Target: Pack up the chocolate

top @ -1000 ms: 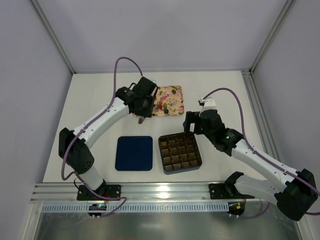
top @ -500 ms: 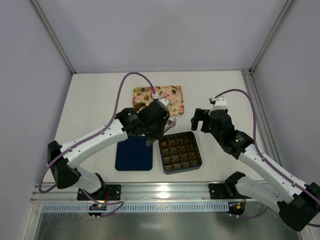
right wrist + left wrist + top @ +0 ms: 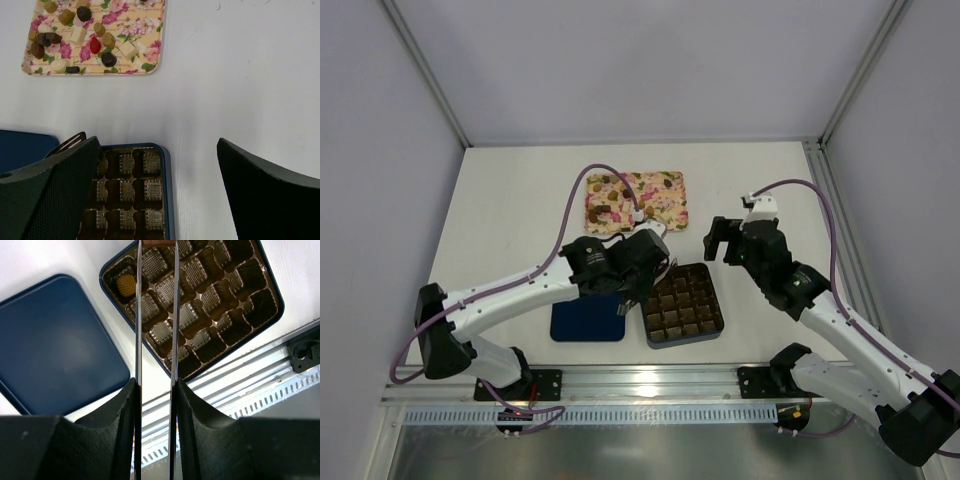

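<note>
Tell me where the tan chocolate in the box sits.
In the left wrist view, the tan chocolate sits in the box's corner cell nearest the blue lid, beside the left gripper.

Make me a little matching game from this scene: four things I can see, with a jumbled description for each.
Things:
1. floral tray
2. lid
3. gridded box
4. right gripper

Descriptions:
a. jaws wide open
b. one tan chocolate in a corner cell
c. plain flat blue, no cells
d. loose chocolates scattered on it

Pairs: 1-d, 2-c, 3-b, 4-a.
</note>
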### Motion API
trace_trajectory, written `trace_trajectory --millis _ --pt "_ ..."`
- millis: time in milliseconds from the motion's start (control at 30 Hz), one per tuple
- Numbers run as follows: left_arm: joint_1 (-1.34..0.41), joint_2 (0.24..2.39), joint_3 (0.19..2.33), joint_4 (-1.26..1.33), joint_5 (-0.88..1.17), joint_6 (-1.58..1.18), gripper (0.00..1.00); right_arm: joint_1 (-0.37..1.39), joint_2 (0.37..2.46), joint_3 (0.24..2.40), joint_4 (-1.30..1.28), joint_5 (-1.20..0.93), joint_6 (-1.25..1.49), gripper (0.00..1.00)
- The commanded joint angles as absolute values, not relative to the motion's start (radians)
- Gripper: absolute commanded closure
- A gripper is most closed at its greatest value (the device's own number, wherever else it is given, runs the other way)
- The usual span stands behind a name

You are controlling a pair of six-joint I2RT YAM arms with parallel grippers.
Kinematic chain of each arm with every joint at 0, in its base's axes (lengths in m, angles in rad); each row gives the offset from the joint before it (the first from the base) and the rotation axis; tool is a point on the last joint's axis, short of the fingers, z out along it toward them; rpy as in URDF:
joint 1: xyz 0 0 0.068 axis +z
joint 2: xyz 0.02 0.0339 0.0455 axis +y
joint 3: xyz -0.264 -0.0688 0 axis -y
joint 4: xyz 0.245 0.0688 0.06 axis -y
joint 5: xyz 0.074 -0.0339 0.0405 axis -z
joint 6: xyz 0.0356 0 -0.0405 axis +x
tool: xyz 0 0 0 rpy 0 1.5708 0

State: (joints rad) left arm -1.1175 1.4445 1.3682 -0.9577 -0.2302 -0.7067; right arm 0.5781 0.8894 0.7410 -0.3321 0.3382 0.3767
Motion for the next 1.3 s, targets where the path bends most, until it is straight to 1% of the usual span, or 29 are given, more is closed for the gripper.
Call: trace_trajectory --millis 0,467,1033,1267 --pt "-1.138 1.397 1.358 -0.937 -0.27 -0.749 0.67 0.572 0.873 0.733 -0.325 0.354 0.38 0.0" --pt "-1.169 1.387 1.313 -0.92 -0.27 -0.775 0.66 0.572 0.873 0.726 -0.321 0.339 0.387 0.0" --pt "-1.17 1.384 1.299 -0.92 -0.284 -0.776 0.58 0.571 0.873 0.729 -0.324 0.331 0.388 0.0" --pt "-1.17 1.376 1.31 -0.925 -0.287 -0.772 0.58 0.571 0.868 0.733 -0.325 0.331 0.39 0.0"
